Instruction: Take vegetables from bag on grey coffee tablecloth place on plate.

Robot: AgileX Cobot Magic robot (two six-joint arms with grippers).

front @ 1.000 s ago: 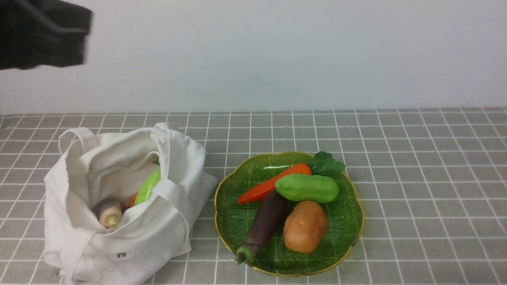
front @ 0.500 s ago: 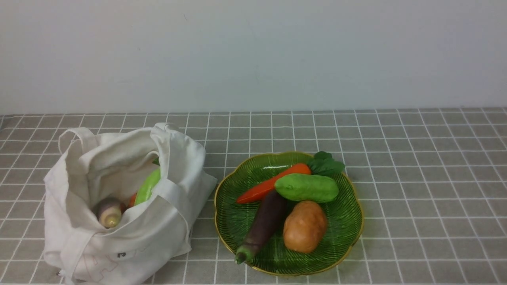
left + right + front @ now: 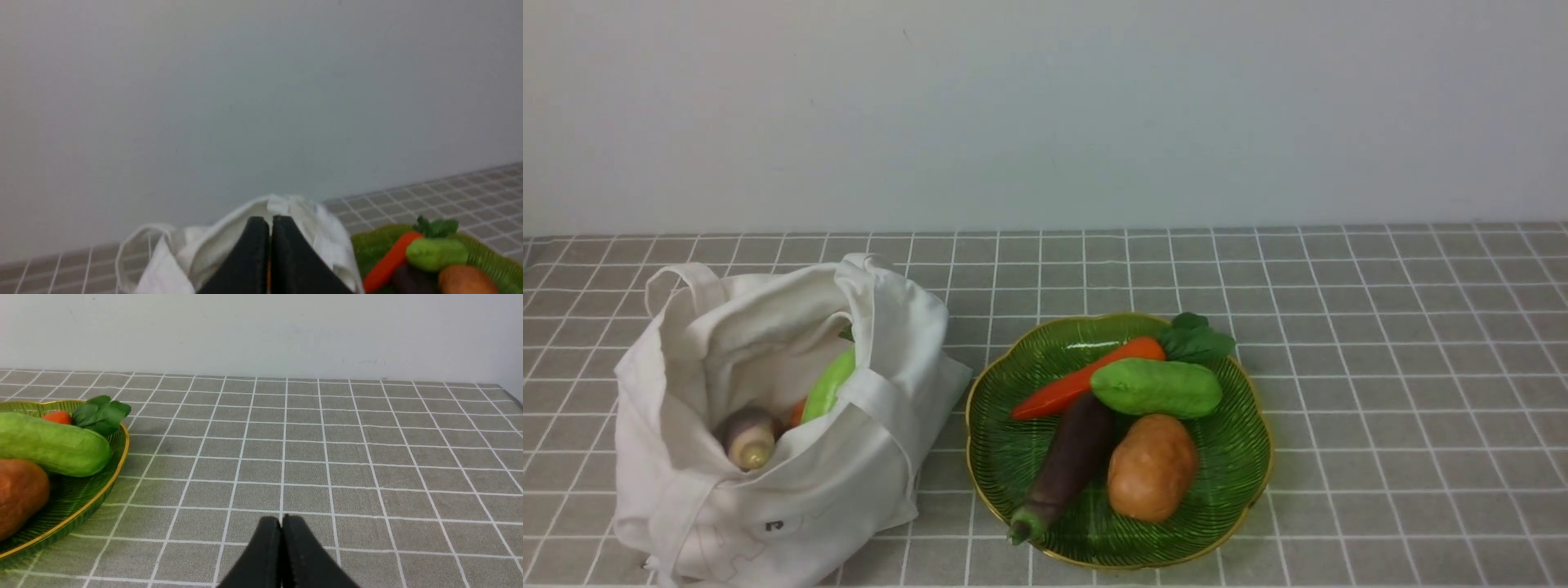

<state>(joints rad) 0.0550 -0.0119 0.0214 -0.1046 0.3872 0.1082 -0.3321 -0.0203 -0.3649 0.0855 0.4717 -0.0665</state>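
The white cloth bag slumps open on the grey checked tablecloth at the left, with a light-green vegetable, a pale purple-tipped one and a bit of orange showing inside. The green plate holds an orange carrot, a green cucumber, a purple eggplant and a brown potato. Neither arm shows in the front view. My left gripper is shut and empty, in front of the bag. My right gripper is shut over bare cloth, to the right of the plate.
A plain pale wall runs along the back edge of the table. The tablecloth's right end shows in the right wrist view.
The dark left arm, at the front view's top left a second ago, has gone out of that view. Bag, plate and vegetables have not moved.
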